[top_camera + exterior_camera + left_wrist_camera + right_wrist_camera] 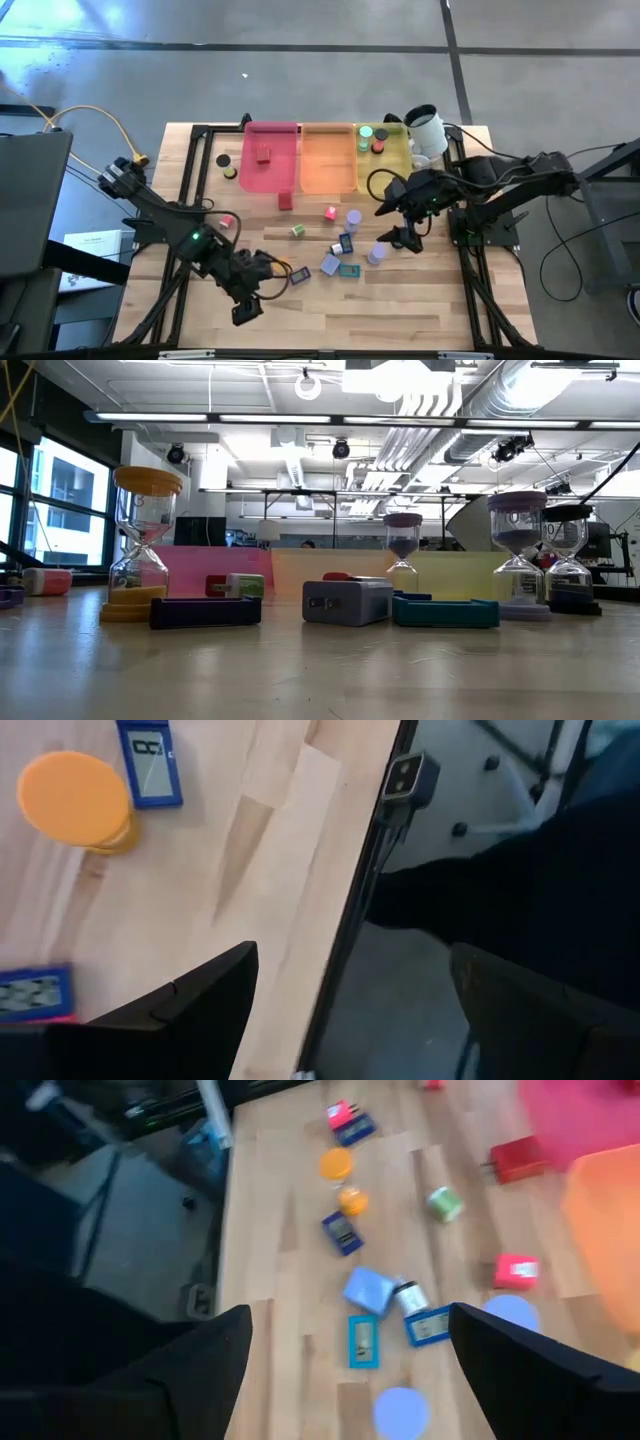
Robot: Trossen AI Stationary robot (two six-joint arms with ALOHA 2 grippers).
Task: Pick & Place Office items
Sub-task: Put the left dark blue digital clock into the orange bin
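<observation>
office items point(340, 248) lie scattered across the middle of a wooden bench point(400, 310), just below and beside the right pincer point(398, 222), whose two dark fingers stand apart with nothing between them. directly under it sit two lavender-topped sand timers point(402, 1408), a teal flat rectangle point(363, 1342) and a pale blue block point(369, 1290); further out from it are a pink block point(516, 1269) and a small green roll point(443, 1203). the left pincer point(248, 296) waits near the bench's front edge, also open and empty, with an orange-topped timer point(73, 798) and a dark blue rectangle point(148, 760) a little way ahead of it. a few pieces already rest in the pink tray point(271, 175) and yellow tray point(392, 165) on the far side of the right pincer, next to an orange tray point(328, 170) and a white cup point(424, 130).

judged from their look, the pieces are light and rigid; the glass-waisted timers seem the fragile ones and tip easily, so a hold across the flat end caps looks safer than one at the narrow neck. the flat rectangles sit low and would want a pinch across their short sides.

only the level view reveals the round discs seen from above as upright hourglasses; only the overhead view shows both arms and what sits in each tray.
</observation>
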